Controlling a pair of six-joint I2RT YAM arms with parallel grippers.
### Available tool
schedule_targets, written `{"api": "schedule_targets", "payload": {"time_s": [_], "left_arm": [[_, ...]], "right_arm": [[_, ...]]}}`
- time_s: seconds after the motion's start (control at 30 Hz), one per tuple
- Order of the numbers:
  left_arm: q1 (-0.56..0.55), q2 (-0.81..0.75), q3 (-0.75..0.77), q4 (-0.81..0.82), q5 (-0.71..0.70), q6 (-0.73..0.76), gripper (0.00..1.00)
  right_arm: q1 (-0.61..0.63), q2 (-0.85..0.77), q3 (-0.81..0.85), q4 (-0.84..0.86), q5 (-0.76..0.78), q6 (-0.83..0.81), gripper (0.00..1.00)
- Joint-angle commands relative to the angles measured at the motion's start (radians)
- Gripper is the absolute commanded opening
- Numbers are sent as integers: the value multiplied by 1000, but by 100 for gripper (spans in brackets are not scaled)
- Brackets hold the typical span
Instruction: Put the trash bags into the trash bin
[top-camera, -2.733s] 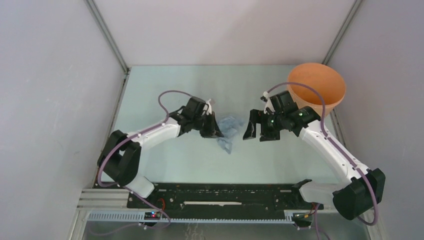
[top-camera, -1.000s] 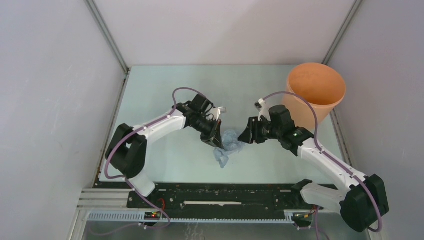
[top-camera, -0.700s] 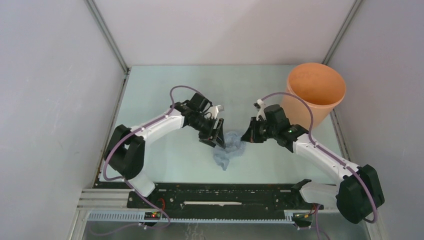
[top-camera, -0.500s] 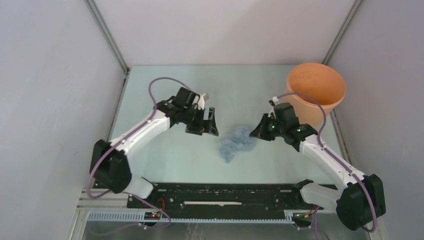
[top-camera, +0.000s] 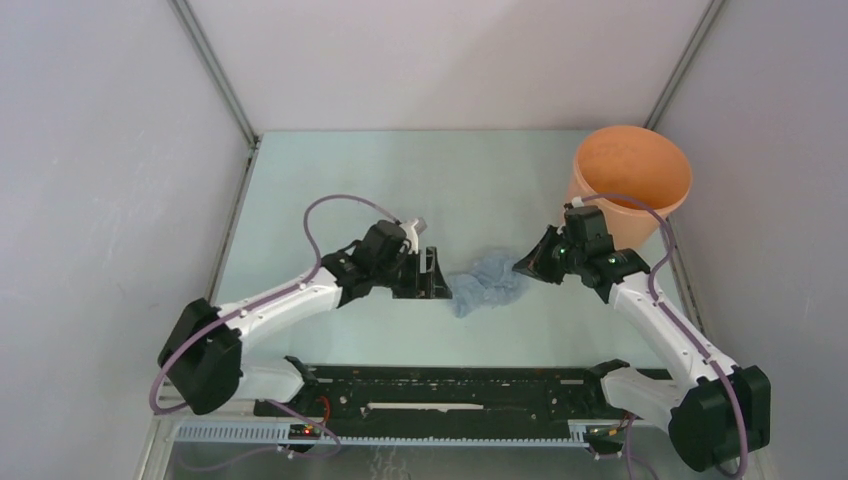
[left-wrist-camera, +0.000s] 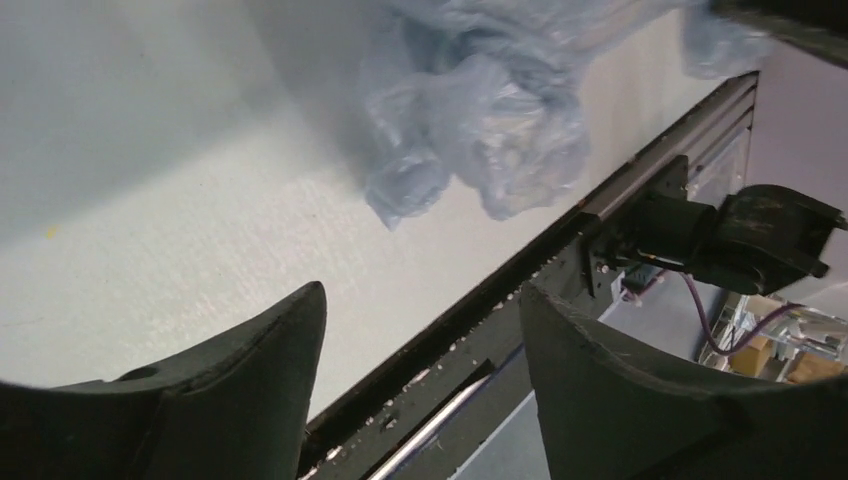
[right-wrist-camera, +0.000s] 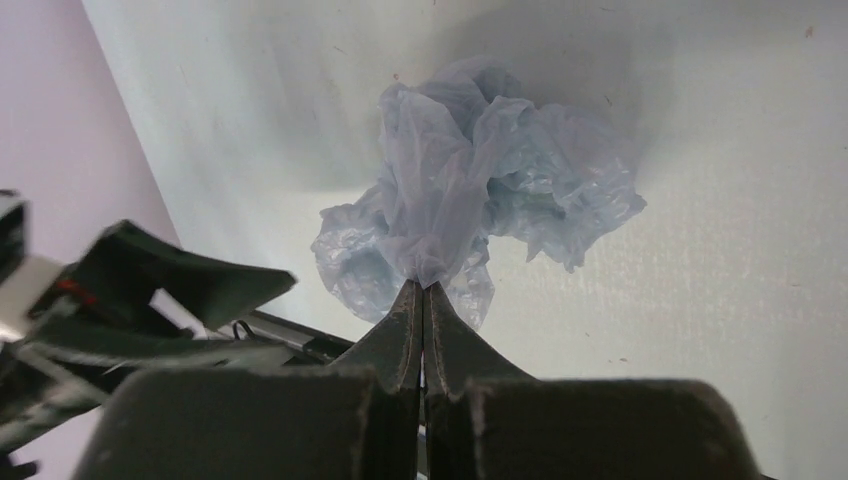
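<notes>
Left arm lay low across the pale bench (top-camera: 330, 190), reaching toward the middle. Left hand (top-camera: 432, 275) sat just left of the bag, fingers spread wide with only bare bench between them. In the left wrist view the hand (left-wrist-camera: 420, 300) pointed at the bench's near edge, and the bag (left-wrist-camera: 480, 110) was ahead of the fingertips and clear of them.

Bag (top-camera: 487, 290): 1 crumpled wad of thin, glossy, pale blue-grey film, mid-bench between the 2 hands and well short of the bin. Could not tell whether its lower end rested on the bench.

Right hand (top-camera: 524, 266) was at the bag's upper right edge. In the right wrist view the hand (right-wrist-camera: 421, 300) had its fingers pressed together on a gathered fold of the bag (right-wrist-camera: 480, 190).

Bin (top-camera: 630, 170): round, terracotta-orange, upright in the far right corner, behind the right arm. Faint marks on its inner wall, too dim to read.
</notes>
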Motion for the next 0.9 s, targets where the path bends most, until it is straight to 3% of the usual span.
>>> {"api": "schedule_targets", "payload": {"time_s": [0.0,0.07,0.2,0.33,0.53,0.67,0.77,0.87], "left_arm": [[0,40,-95,274,36,-129,72],[-12,65,-136,360,62,-121,69],[-39,148,-169,501,96,-105,81],[-41,261,-165,580,84,-127,77],[-47,356,-147,674,76,-170,54],[-36,365,-112,664,52,-175,28],[5,295,-21,476,-12,-113,4],[84,172,100,195,-178,-58,0]], "right_arm": [[-18,-7,44,20,-26,33,0],[-24,0,44,29,-33,32,0],[-34,11,44,42,-66,26,0],[-38,6,44,40,-68,23,0],[-41,8,44,37,-82,11,0],[-43,8,44,35,-83,-10,0],[-46,7,56,62,-89,-19,0],[-46,37,132,58,-92,-29,0]]}}
